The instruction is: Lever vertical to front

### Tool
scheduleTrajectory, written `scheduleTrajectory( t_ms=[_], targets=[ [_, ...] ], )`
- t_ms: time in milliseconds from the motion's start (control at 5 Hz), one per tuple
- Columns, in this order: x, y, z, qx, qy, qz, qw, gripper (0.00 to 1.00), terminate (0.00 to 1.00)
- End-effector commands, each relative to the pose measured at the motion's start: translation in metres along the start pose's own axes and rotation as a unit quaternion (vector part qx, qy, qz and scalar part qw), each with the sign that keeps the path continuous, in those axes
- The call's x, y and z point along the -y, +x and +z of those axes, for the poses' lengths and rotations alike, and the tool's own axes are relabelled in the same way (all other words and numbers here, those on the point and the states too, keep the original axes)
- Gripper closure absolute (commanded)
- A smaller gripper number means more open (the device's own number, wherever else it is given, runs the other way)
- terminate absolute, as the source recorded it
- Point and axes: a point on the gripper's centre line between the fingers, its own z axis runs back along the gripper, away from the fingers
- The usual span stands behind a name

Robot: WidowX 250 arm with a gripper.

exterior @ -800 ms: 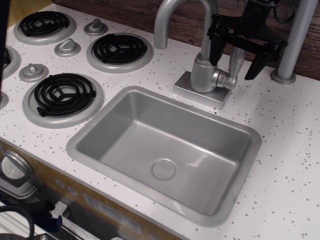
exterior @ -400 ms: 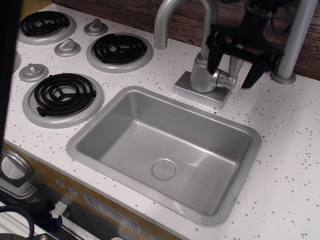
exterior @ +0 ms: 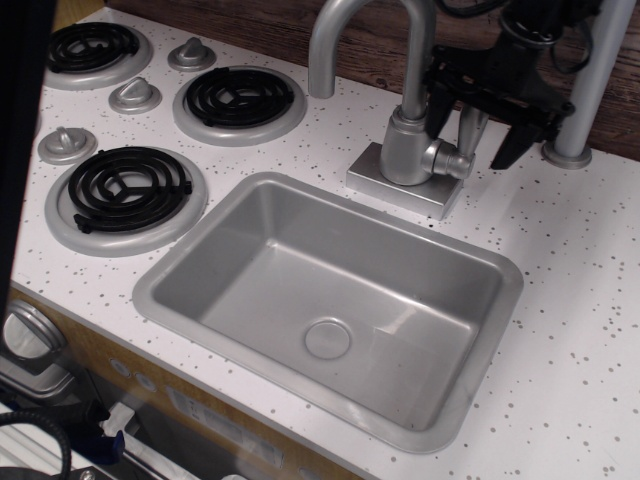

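The lever (exterior: 470, 130) is a flat silver paddle standing roughly upright on a short stub (exterior: 453, 160) at the right side of the faucet's cylindrical body (exterior: 405, 150). My black gripper (exterior: 471, 127) comes down from the top right. It is open, with one finger (exterior: 438, 98) to the left of the lever and the other finger (exterior: 506, 140) to its right. The jaws straddle the paddle. I cannot tell whether either finger touches it. The paddle's top is hidden behind the gripper.
The curved faucet spout (exterior: 335, 35) rises behind the grey sink (exterior: 240, 250). Black stove burners (exterior: 128, 188) and round grey knobs (exterior: 67, 143) lie to the left. A grey pole (exterior: 592, 80) stands just right of the gripper, against the wooden back wall.
The gripper dipped a little lower around the lever, then rose slightly and shifted right. It stays open. The lever still stands upright.
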Motion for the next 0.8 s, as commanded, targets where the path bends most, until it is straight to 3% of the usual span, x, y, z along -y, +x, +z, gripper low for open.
scheduleTrajectory(
  t_ms=[0,400,600],
  targets=[
    [-0.0088,0.0237,0.0340,0.052,0.004,0.002,0.9986,0.00,0.00],
    [-0.0120,0.0295,0.0312,0.047,-0.004,-0.002,0.9989,0.00,0.00],
    [-0.0112,0.0293,0.0254,0.044,-0.017,0.003,0.9989,1.00,0.00]
  ],
)
